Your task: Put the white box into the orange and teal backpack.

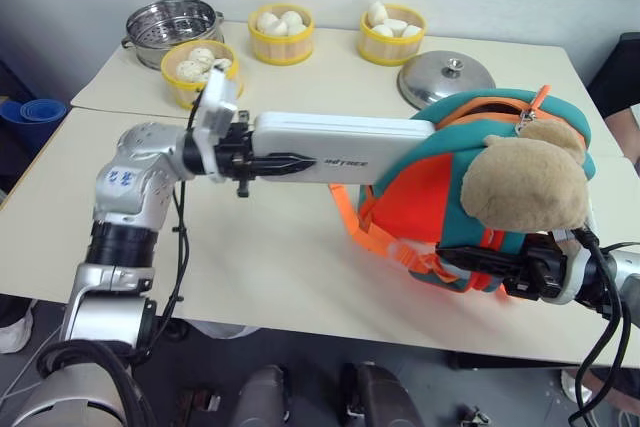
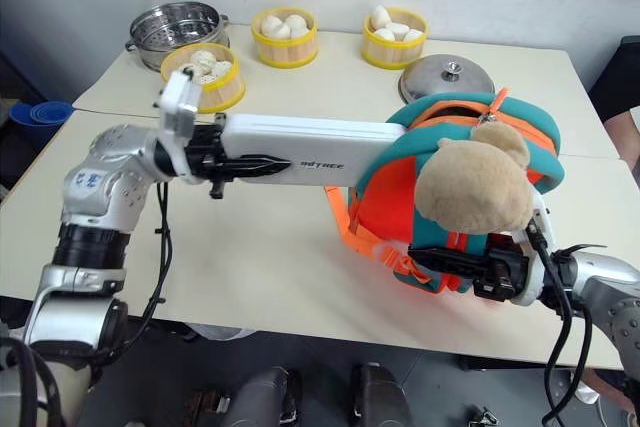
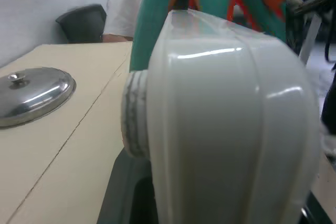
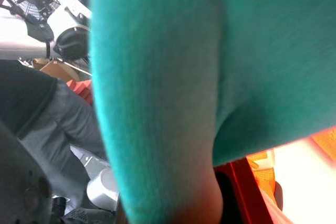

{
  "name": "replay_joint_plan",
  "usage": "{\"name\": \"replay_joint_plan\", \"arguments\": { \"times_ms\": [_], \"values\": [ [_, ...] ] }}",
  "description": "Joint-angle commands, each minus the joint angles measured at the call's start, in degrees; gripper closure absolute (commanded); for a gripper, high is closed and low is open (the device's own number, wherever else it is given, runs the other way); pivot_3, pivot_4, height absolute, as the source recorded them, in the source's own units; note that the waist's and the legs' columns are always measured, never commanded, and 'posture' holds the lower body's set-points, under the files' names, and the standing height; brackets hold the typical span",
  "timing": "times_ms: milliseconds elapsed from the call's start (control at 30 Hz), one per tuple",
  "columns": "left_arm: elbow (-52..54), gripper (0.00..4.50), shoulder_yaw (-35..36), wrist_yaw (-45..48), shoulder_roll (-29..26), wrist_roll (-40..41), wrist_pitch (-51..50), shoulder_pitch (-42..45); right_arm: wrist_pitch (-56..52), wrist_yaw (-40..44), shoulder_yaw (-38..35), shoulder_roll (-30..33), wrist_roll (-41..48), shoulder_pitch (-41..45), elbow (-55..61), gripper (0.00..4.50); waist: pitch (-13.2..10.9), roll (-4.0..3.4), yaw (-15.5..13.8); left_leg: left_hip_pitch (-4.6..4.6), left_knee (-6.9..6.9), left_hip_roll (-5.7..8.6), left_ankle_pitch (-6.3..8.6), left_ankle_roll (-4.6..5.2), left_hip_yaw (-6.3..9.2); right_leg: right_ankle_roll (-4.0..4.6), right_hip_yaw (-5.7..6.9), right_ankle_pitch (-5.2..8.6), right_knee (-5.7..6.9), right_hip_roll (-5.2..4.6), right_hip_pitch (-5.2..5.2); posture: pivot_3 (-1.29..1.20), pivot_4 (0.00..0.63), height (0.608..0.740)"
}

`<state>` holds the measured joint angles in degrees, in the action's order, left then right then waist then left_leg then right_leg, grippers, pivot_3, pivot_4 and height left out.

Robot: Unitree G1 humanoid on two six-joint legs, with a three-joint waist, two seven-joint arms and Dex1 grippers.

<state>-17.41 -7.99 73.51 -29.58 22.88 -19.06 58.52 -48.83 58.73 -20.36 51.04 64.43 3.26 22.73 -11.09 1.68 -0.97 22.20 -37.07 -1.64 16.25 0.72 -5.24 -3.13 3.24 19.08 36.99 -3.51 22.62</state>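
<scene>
My left gripper (image 1: 290, 161) is shut on the near end of the white box (image 1: 345, 143), holding it level above the table. The box's far end meets the teal rim of the orange and teal backpack (image 1: 420, 197); I cannot tell whether it is inside the opening. The backpack stands upright at the right, with a tan plush bear head (image 1: 525, 182) on its front. My right gripper (image 1: 470, 262) is shut on the backpack's lower edge, by the orange straps. In the left wrist view the box (image 3: 220, 129) looms close, with teal fabric (image 3: 157, 19) just beyond it.
At the back of the table stand three yellow steamer baskets of buns (image 1: 200, 72) (image 1: 281, 32) (image 1: 392, 32), a metal steamer pot (image 1: 172, 29) and a metal lid (image 1: 445, 77). A person (image 1: 620, 97) sits at the right edge. Bare tabletop (image 1: 280, 247) lies under the box.
</scene>
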Motion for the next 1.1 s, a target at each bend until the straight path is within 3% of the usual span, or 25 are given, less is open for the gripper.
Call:
{"name": "replay_joint_plan", "arguments": {
  "times_ms": [33,200,367,433,567,667,800,900,1000,1100],
  "values": [
    [-1.92,3.31,-4.56,-1.18,3.74,-4.46,-1.98,6.03,0.73,0.04,0.08,-0.42,-0.02,0.93,1.42,4.46,0.01,-0.01,-0.11,-0.01,-0.02,0.02,0.05,0.08,-0.04,-0.03,-0.06,-0.02,-0.01,-0.02,-0.02,0.00,0.150,0.740],
    [-11.02,3.31,-7.94,-10.22,18.41,-9.55,-2.55,13.07,1.25,0.03,1.50,-0.92,-1.27,1.48,1.72,4.46,0.00,0.00,-0.42,0.10,-0.12,0.02,0.10,0.16,-0.04,-0.08,-0.07,-0.04,-0.10,-0.03,0.01,0.00,0.150,0.740],
    [-17.58,3.31,-8.69,-13.16,24.47,-13.32,2.64,12.99,1.29,-0.88,1.85,-1.65,-1.19,1.61,2.63,4.46,-0.01,-0.03,0.56,0.13,-0.06,0.01,0.08,0.10,-0.12,-0.10,-0.13,-0.03,-0.09,0.03,0.14,0.00,0.150,0.740],
    [-18.94,2.59,-8.38,-14.24,25.28,-14.23,3.56,12.81,1.28,-1.16,1.78,-1.79,-1.09,1.28,3.12,4.50,-0.01,-0.04,0.75,0.09,-0.05,-0.02,0.06,0.07,-0.08,-0.08,-0.09,-0.02,-0.02,0.06,0.15,0.00,0.150,0.740],
    [-14.86,1.51,-3.40,-11.59,24.06,-9.40,0.93,10.95,2.18,-3.05,0.99,-2.68,-1.44,0.50,4.23,4.50,-0.01,-0.04,1.03,0.07,-0.12,0.00,0.03,0.08,-0.04,-0.07,-0.10,-0.02,0.11,0.02,0.13,0.00,0.150,0.740],
    [-12.88,0.72,1.05,-5.49,19.09,-5.90,3.18,9.53,3.90,-5.75,0.53,-4.15,-2.79,0.91,4.75,4.50,-0.02,-0.05,1.33,0.06,-0.12,-0.01,0.03,0.08,-0.06,-0.07,-0.14,-0.02,0.13,0.01,0.14,0.00,0.150,0.740],
    [-13.24,0.72,3.46,7.71,8.92,-3.30,7.81,7.00,4.98,-9.07,1.97,-6.75,-4.08,3.08,4.61,4.50,-0.03,-0.06,1.99,-0.01,-0.02,-0.03,-0.29,-0.54,-0.08,0.06,-0.13,0.04,0.30,0.04,0.23,0.00,0.150,0.740],
    [-8.45,0.72,3.05,17.09,2.32,-0.77,4.39,4.19,5.22,-10.09,3.70,-7.92,-5.03,4.72,4.74,4.50,-0.02,-0.08,2.05,-0.03,-0.05,-0.03,-0.31,-0.56,-0.06,0.11,-0.10,0.08,0.40,0.04,0.23,0.00,0.150,0.740],
    [-3.87,0.72,5.68,13.28,3.13,1.10,7.62,3.42,4.95,-10.79,4.84,-8.67,-5.40,5.86,4.62,4.50,-0.02,-0.07,1.10,0.02,-0.13,-0.02,-0.31,-0.51,0.00,0.12,-0.10,0.08,0.43,0.01,0.23,0.00,0.150,0.740],
    [2.34,0.72,6.39,7.52,7.42,1.44,12.12,3.34,4.49,-11.18,5.95,-9.14,-5.69,7.15,4.26,4.50,-0.02,-0.07,0.22,0.15,-0.32,0.01,-0.19,-0.29,0.04,0.06,-0.09,0.05,0.39,-0.05,0.20,0.00,0.150,0.740]
  ]
}}
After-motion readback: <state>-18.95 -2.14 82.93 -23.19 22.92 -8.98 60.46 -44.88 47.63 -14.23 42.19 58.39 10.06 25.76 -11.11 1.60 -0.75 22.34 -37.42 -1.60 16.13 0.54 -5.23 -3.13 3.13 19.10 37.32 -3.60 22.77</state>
